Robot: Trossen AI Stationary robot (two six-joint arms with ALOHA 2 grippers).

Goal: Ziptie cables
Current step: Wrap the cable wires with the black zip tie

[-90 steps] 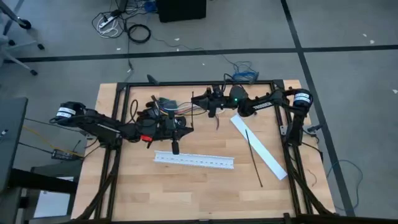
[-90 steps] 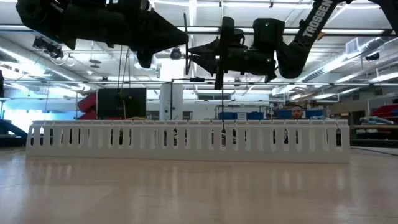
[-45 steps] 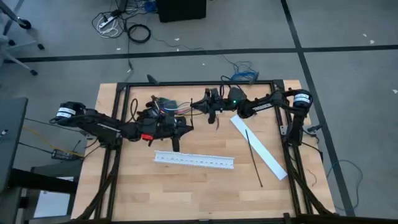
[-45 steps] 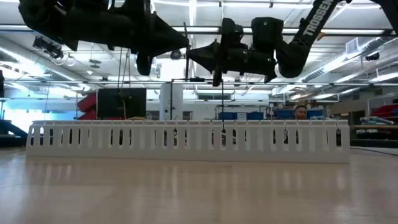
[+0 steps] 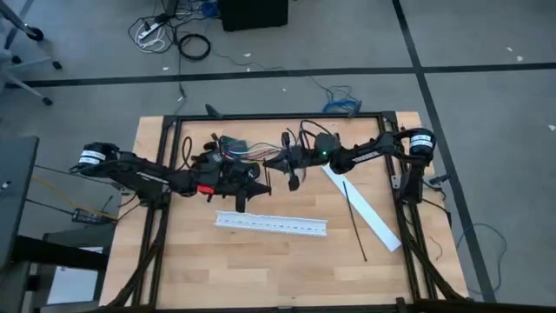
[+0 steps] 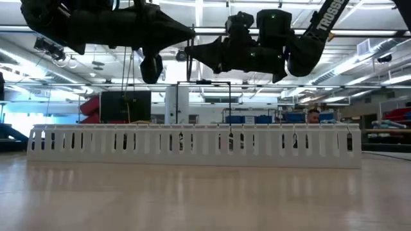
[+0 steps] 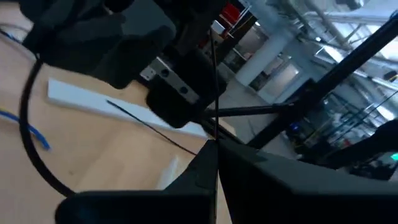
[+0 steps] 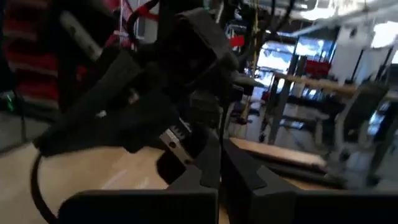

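My two grippers meet tip to tip above the table's middle, behind the white slotted channel [image 5: 271, 223]. My left gripper [image 5: 261, 179] and my right gripper [image 5: 274, 163] are both shut on a thin black ziptie [image 7: 213, 93] that stands upright between them. A small bunch of coloured cables [image 5: 246, 150] shows beside my left arm's wrist; how it rests is hidden. A second thin black strap [image 5: 354, 222] lies straight with only its far end on the flat white strip [image 5: 373, 222] at the right. My left gripper pinches the ziptie [image 7: 215, 163] between its two fingers, coming level from the table's left, fingers across the strap. The strap runs upright past the fingertips, clear of the table. My right gripper pinches the same strap [image 8: 220, 140] between its two fingers, level from the table's right, fingers across it.
The slotted channel lies crosswise near the table's front. The flat white strip slants toward the right front corner. A blue wire [image 7: 34, 130] and a thick black cord [image 7: 28, 134] lie on the table near my left arm. A black frame [image 5: 261, 117] edges the table.
My right gripper has moved toward the table's left and near edge, closing in on my left gripper until the two tips meet. My left gripper has kept almost still.
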